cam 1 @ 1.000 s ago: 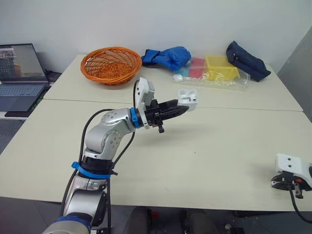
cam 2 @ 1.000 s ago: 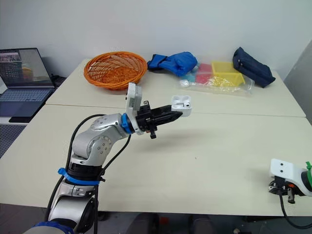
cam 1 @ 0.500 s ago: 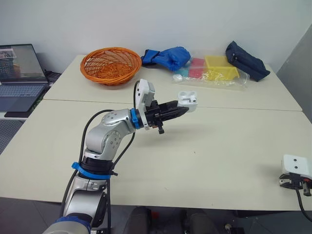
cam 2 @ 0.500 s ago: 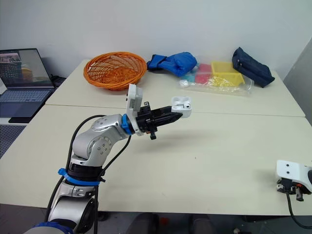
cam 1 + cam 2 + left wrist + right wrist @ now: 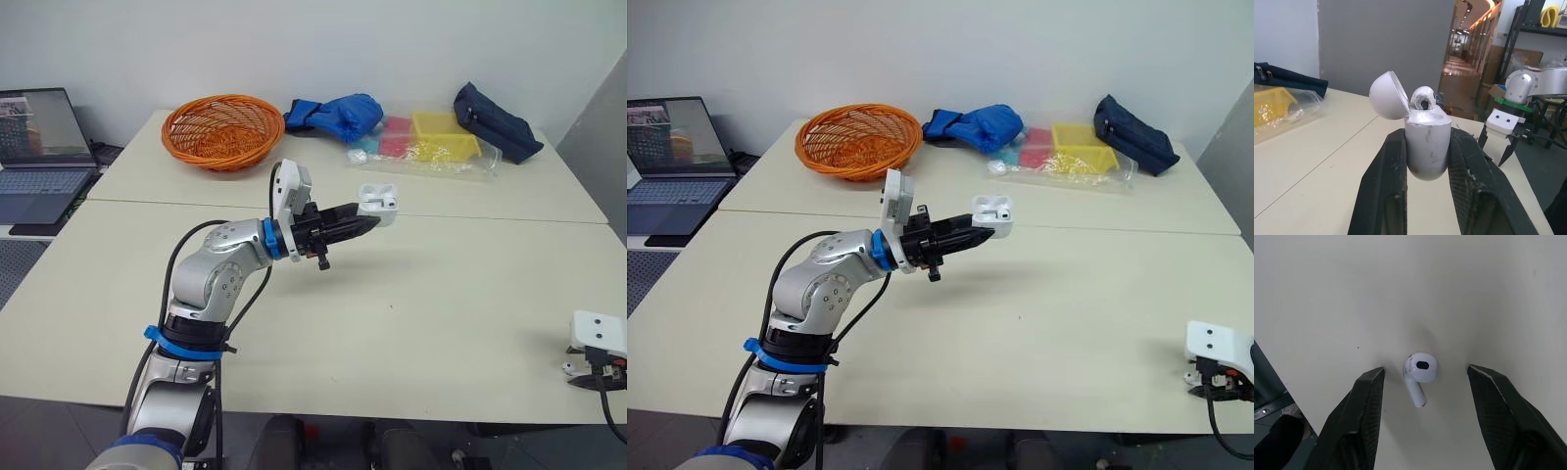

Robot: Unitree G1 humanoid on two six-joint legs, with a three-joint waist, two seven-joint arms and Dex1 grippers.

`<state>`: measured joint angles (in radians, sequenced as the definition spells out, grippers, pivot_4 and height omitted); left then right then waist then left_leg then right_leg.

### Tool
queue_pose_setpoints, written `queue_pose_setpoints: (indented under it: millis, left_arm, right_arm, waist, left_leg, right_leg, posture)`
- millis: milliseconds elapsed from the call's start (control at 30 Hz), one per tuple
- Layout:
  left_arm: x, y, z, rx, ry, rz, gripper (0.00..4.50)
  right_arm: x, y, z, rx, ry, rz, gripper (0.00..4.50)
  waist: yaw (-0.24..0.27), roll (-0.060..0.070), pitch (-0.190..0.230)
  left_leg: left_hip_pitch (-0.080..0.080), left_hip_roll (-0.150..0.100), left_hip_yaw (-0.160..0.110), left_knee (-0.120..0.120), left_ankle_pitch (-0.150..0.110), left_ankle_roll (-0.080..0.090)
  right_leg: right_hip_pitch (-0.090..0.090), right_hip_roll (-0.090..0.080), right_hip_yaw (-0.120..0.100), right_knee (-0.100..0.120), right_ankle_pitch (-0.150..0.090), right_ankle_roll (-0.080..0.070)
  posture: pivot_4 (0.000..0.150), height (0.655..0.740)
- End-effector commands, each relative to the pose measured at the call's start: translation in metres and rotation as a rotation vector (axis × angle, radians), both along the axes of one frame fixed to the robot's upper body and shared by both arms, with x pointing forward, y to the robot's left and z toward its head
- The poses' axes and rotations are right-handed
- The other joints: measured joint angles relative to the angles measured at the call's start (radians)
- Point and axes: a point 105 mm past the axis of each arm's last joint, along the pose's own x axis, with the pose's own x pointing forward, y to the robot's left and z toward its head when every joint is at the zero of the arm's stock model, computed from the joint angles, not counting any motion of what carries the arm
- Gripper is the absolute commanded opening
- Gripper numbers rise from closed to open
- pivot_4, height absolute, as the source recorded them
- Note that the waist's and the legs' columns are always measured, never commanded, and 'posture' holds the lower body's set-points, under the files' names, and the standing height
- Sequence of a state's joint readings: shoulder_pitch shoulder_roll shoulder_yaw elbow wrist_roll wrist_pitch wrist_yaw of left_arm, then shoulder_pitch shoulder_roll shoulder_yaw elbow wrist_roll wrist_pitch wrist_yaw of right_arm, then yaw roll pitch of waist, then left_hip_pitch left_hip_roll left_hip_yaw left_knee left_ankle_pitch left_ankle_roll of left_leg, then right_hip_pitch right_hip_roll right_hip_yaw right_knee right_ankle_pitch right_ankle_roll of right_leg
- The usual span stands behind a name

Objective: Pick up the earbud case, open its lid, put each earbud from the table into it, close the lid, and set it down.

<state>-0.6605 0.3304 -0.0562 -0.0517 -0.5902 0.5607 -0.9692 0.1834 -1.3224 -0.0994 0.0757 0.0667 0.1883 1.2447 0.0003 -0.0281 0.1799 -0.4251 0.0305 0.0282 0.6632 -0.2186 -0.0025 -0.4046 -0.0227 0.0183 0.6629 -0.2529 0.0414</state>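
Right wrist view looks down on the desk point(image 5: 1327, 293), where the right hand point(image 5: 1424, 368) hangs just over the surface with its two black fingers point(image 5: 1364, 401) spread wide. A loose white earbud point(image 5: 1418, 374) lies flat on the desk between them, touching neither finger. This spot is at the near edge of the desk, closer to the robot than the earbud case point(image 5: 1425, 152) and well off to the case's right.

The case itself is up off the desk, clamped upright between the two fingers of the left hand point(image 5: 362, 221), which press on its opposite sides. Its lid point(image 5: 1388, 95) is hinged back and open. A second earbud point(image 5: 1422, 98) sits in one pocket of the case, head showing above the rim.

Farther back than the case and to its left stands an orange wicker basket point(image 5: 223, 129). Straight behind the case lies a blue bundle of cloth point(image 5: 338, 113). Behind and to the case's right are a clear plastic bag point(image 5: 460, 162) holding a yellow box point(image 5: 443, 132) and, beyond that, a dark blue pouch point(image 5: 495, 122). Far to the case's left, off the desk, an open laptop point(image 5: 39, 157) is showing.
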Motion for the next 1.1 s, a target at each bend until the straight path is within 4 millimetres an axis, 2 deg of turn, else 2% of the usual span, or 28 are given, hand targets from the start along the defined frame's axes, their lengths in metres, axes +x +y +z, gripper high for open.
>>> queue_pose_setpoints:
  millis: [33,133,533,633,733,1100]
  left_arm:
    - [-0.006,-0.003,0.013,-0.006,-0.058,-0.021,0.76]
    - [-0.006,-0.003,0.013,-0.006,-0.058,-0.02,0.76]
    - [-0.006,-0.003,0.013,-0.005,-0.059,-0.016,0.76]
    - [-0.005,-0.003,0.013,-0.004,-0.062,-0.014,0.76]
    - [-0.005,-0.002,0.014,-0.003,-0.063,-0.014,0.76]
    - [-0.005,-0.003,0.015,-0.002,-0.067,-0.017,0.76]
  right_arm:
    - [-0.002,0.005,-0.002,0.029,0.009,0.001,1.85]
    - [-0.001,0.005,-0.002,0.027,0.006,0.001,0.84]
    - [-0.001,0.011,-0.005,0.042,0.013,0.012,0.84]
    - [0.0,0.01,-0.004,0.037,0.003,0.012,1.45]
    - [0.001,0.012,-0.004,0.044,-0.001,0.012,2.38]
    - [0.002,0.023,-0.004,0.075,-0.001,0.01,2.38]
  waist:
    - [0.0,0.0,0.0]
    - [-0.001,0.0,0.0]
    - [-0.003,0.0,0.0]
    - [-0.003,0.0,0.0]
    - [-0.003,0.0,0.0]
    - [-0.003,0.0,0.0]
  left_leg:
    - [0.0,0.0,0.0,0.0,0.0,0.0]
    - [0.0,0.0,0.0,0.0,0.0,0.0]
    - [0.002,0.0,0.0,0.001,0.0,0.0]
    - [0.002,0.0,0.0,0.001,0.0,0.0]
    - [0.002,0.0,0.0,0.001,0.0,0.0]
    - [0.003,0.001,0.0,0.0,0.0,0.0]
  right_leg:
    - [0.0,0.0,0.0,0.0,0.0,0.0]
    - [0.0,0.0,0.001,0.0,0.0,0.0]
    - [0.001,0.0,0.001,0.0,0.0,0.0]
    - [0.001,0.0,0.001,0.001,0.0,0.0]
    - [0.001,0.001,0.001,0.001,0.0,0.0]
    - [0.001,0.001,0.001,0.001,0.0,0.0]
  posture:
    - [0.15,0.74]
    - [0.15,0.74]
    - [0.15,0.74]
    - [0.15,0.74]
    - [0.15,0.74]
    - [0.15,0.74]
